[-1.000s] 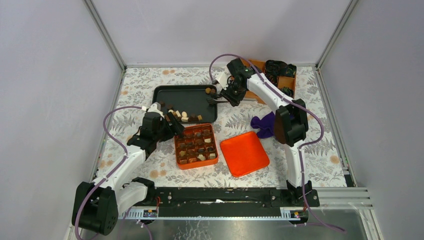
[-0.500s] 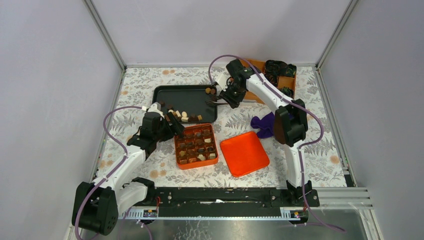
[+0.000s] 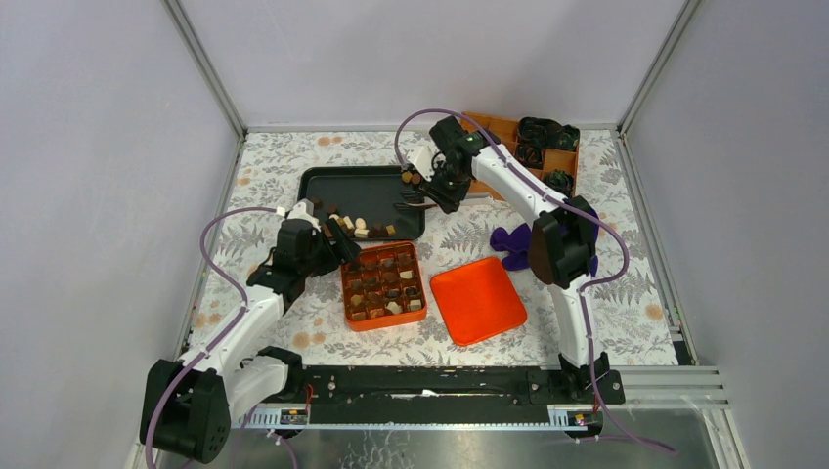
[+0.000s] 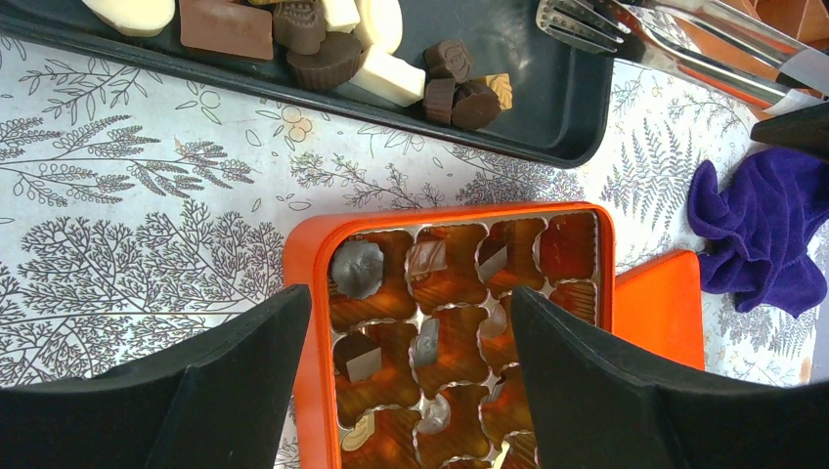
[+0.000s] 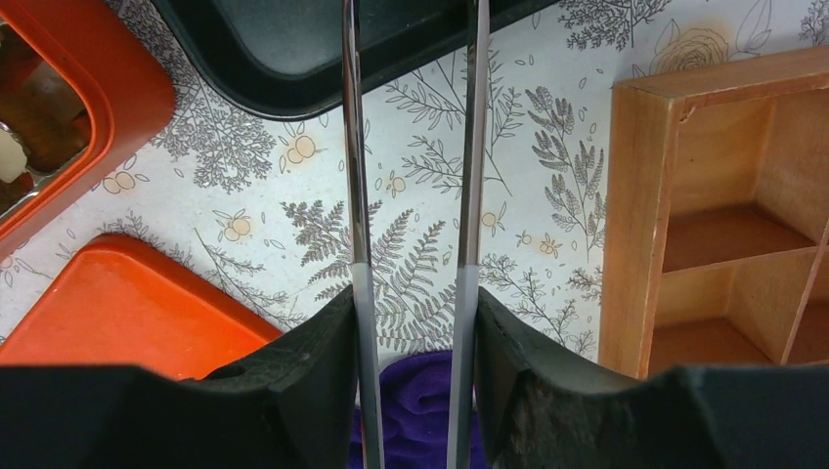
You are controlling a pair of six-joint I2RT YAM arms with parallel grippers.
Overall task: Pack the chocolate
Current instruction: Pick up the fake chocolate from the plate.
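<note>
Loose chocolate (image 3: 357, 227) lies along the near edge of the black tray (image 3: 362, 191), and two round brown pieces (image 3: 411, 178) sit at its far right corner. More chocolate (image 4: 357, 269) fills cells of the orange box (image 3: 384, 285). My left gripper (image 4: 409, 303) hangs open over the box's left cells with nothing between its fingers. My right gripper (image 5: 413, 313) is shut on metal tongs (image 5: 352, 147), whose toothed tips (image 4: 577, 20) hover over the tray's right part. No piece shows in the tips.
The orange lid (image 3: 477, 299) lies right of the box. A purple cloth (image 3: 513, 242) sits beyond the lid. A wooden compartment box (image 3: 528, 147) with black-and-green bundles stands at the back right, close behind my right arm.
My right arm has carried the tongs a little left, further over the tray. The left arm has not moved.
</note>
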